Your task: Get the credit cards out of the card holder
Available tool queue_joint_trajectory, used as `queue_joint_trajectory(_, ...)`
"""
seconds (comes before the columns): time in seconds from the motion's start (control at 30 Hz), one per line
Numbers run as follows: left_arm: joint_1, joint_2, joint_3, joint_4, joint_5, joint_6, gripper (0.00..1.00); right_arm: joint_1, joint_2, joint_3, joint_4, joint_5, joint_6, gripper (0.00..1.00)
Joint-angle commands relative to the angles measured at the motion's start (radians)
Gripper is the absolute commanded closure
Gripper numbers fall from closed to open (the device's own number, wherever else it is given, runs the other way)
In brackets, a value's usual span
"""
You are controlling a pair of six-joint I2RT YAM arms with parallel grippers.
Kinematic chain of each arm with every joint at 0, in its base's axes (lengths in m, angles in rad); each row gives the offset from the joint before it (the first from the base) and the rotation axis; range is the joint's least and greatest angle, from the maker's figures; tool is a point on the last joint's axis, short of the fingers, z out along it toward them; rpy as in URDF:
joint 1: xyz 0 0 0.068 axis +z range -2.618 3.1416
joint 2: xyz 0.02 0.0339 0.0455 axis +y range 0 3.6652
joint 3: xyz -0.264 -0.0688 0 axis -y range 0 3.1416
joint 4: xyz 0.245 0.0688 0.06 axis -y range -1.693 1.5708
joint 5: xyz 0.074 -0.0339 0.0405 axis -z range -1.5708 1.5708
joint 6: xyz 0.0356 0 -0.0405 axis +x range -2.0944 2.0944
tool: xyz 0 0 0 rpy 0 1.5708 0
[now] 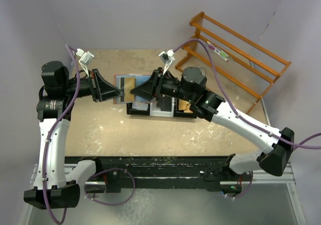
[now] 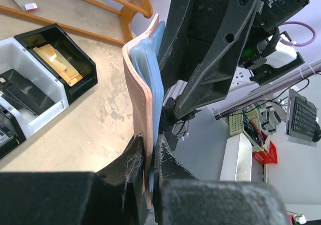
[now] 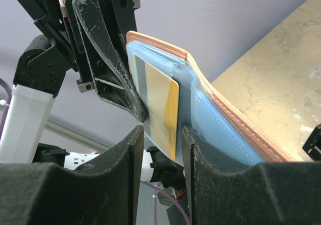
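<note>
The left gripper [image 2: 151,157] is clamped shut on the left edge of the card holder [image 2: 140,84] and holds it roughly flat in the air, open side toward the right gripper [image 3: 162,130]. One credit card [image 3: 158,104], grey-striped with a yellow edge, sticks out of the light blue pockets [image 3: 215,120] and sits in the gap between the right gripper's fingers [image 3: 120,175]. Those jaws flank the card closely. I cannot tell whether the pads press it yet.

The main risk lies in that gap. The card seems to lie slantwise between the pads, not edge-on to them, so a squeeze could bow or twist it instead of pinching it flat, and it might spring free and drop to the tabletop [image 3: 271,84] beneath both hands.

The far finger also stands just beside the blue lining. If it catches the lining along with the card, a pull would drag the whole holder.

The left hand holds the leather together with the blue pockets, but a hard tug could still slide the holder out of its jaws.
</note>
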Motion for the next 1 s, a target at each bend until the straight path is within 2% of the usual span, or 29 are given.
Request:
queue_joint_trajectory(0.0, -0.012, -0.047, 0.01, 0.074, 0.166, -0.069, 1.0, -0.015, 0.042, 0.017, 0.077, -0.05, 0.048, 0.62)
queue_joint_trajectory(0.33, -0.012, -0.081, -0.029, 0.235, 0.225, -0.21, 1.0, -0.017, 0.043, 0.001, 0.2, -0.169, 0.097, 0.69)
queue_joint_trajectory(0.57, -0.012, -0.091, -0.045, 0.245, 0.22, -0.229, 1.0, -0.017, 0.064, 0.006, 0.262, -0.251, 0.109, 0.77)
queue_joint_trajectory(0.6, -0.012, -0.093, -0.049, 0.245, 0.219, -0.231, 0.98, -0.017, 0.064, 0.007, 0.276, -0.249, 0.108, 0.79)
queue_joint_trajectory(0.67, -0.012, -0.094, -0.055, 0.245, 0.216, -0.234, 0.87, -0.017, 0.064, 0.007, 0.292, -0.249, 0.107, 0.84)
queue_joint_trajectory(0.7, -0.012, -0.095, -0.058, 0.245, 0.216, -0.235, 0.85, -0.017, 0.063, 0.007, 0.294, -0.252, 0.108, 0.86)
queue_joint_trajectory(0.97, -0.012, -0.097, -0.067, 0.272, 0.219, -0.257, 0.81, -0.017, 0.059, -0.005, 0.293, -0.276, 0.11, 1.0)
